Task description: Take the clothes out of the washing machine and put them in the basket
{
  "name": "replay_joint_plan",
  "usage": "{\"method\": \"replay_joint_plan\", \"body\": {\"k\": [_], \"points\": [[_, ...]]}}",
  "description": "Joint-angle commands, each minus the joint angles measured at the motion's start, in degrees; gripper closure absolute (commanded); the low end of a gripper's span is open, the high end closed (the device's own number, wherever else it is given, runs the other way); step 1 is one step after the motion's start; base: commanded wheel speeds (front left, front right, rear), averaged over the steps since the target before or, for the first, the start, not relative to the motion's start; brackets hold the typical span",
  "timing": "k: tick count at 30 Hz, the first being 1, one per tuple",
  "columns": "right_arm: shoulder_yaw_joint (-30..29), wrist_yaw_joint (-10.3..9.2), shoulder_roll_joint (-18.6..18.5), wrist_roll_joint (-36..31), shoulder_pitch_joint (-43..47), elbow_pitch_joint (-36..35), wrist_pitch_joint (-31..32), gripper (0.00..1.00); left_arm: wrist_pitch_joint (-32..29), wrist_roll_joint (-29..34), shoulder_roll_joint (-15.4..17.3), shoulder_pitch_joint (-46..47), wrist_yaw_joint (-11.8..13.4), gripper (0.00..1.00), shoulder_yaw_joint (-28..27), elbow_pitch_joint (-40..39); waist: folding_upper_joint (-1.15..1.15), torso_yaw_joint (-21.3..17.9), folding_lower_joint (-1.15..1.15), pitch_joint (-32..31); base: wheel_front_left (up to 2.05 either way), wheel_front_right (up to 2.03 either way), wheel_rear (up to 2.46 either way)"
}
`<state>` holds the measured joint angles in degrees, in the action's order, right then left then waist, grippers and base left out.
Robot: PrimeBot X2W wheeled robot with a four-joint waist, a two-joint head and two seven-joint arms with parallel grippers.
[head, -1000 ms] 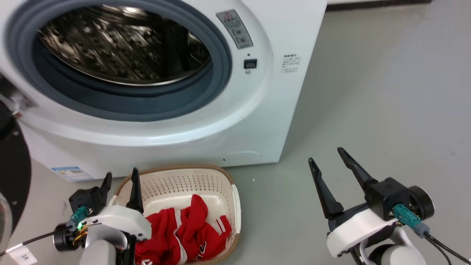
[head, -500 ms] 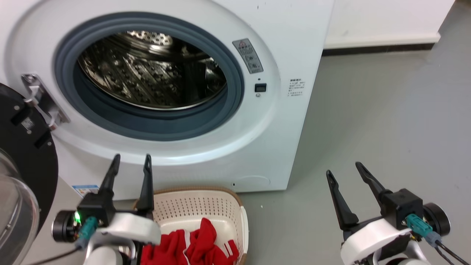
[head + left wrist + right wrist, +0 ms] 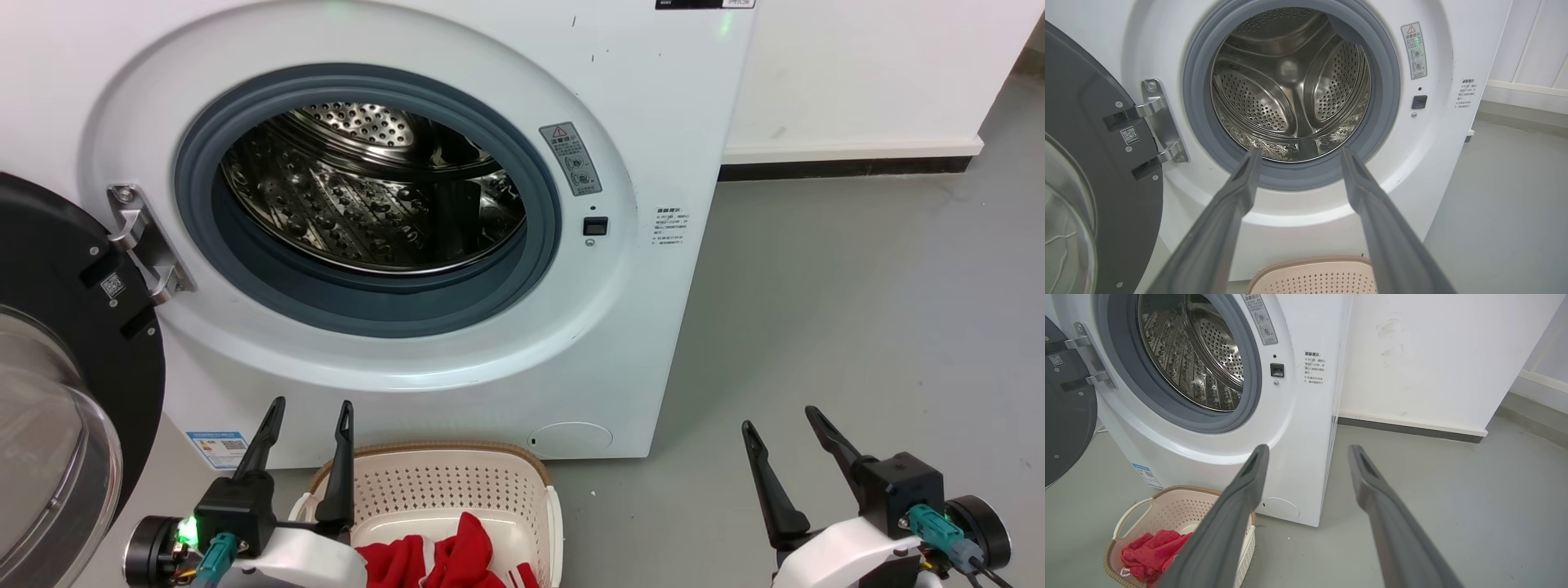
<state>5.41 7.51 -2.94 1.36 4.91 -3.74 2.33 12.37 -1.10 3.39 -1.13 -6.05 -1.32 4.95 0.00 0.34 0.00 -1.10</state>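
The white washing machine (image 3: 669, 106) stands with its black-framed glass door (image 3: 57, 392) swung open to the left, and its steel drum (image 3: 375, 192) shows bare metal. In front of it on the floor sits the cream basket (image 3: 457, 482) holding the red clothes (image 3: 445, 563). My left gripper (image 3: 312, 412) is open beside the basket's left end, fingers pointing up at the porthole (image 3: 1290, 85). My right gripper (image 3: 782, 418) is open over the grey floor, right of the machine. In the right wrist view the basket (image 3: 1167, 506) and clothes (image 3: 1151, 549) lie at lower left.
A white wall with a dark skirting strip (image 3: 849, 167) runs behind the machine on the right. Grey floor (image 3: 857, 327) stretches to the right of the machine. The open door's hinge (image 3: 143, 245) juts out at the left of the porthole.
The head camera has tilted up, so the machine and basket sit lower in the picture. My left gripper has risen and turned a little.
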Motion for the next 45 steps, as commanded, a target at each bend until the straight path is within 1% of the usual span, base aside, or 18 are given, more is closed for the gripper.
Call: {"method": "replay_joint_plan", "body": {"k": [1, 9, 25, 26, 29, 33, 45], "points": [[-0.12, -0.04, 0.12, 0.1, 0.62, 0.13, -0.06, 0.0, -0.3, -0.04, 0.35, -0.57, -0.03, 0.0, 0.14, -0.61, 0.0, 0.08, 0.0, 0.06, 0.0, 0.0, 0.0], [-0.17, -0.04, 0.11, 0.74, -0.1, 0.65, -0.35, 0.0, -1.91, -1.39, 0.5, -0.53, 0.38, 0.0, 0.07, -1.79, 0.0, -0.21, 0.0, 0.24, 0.0, 0.0, 0.0], [0.27, -0.04, 0.11, 1.16, 0.3, 0.77, -0.24, 0.0, -2.79, -3.0, 0.92, -0.71, 0.79, 0.0, 0.29, -1.3, 0.0, -0.29, 0.0, 0.39, 0.0, 0.0, 0.0], [0.25, 0.0, 0.01, 0.71, -0.03, 0.73, -0.13, 1.0, -2.63, -3.03, 0.74, -0.04, 0.59, 1.0, 0.42, -1.31, 0.0, -0.29, 0.01, 0.41, 0.0, 0.0, 0.0], [0.46, 0.01, -0.01, 0.95, 0.31, 1.88, -0.17, 1.0, -2.78, -3.4, 0.5, -0.16, 0.51, 1.0, 0.34, 0.21, 0.0, -0.3, 0.01, 0.45, 0.0, 0.0, 0.0], [0.22, 0.01, -0.26, 6.45, 0.16, 2.11, -0.45, 1.0, -4.32, -8.14, 0.45, 0.94, 0.39, 1.0, -0.67, 1.41, 0.0, -0.29, 0.01, 0.48, 0.0, 0.0, 0.0], [-0.59, 0.0, -1.28, 21.54, -2.24, 5.06, -0.58, 1.0, -6.35, -21.97, 0.31, 1.64, 0.07, 1.0, -0.96, 2.15, 0.0, -0.3, 0.01, 0.55, 0.0, 0.0, 0.0]]}}
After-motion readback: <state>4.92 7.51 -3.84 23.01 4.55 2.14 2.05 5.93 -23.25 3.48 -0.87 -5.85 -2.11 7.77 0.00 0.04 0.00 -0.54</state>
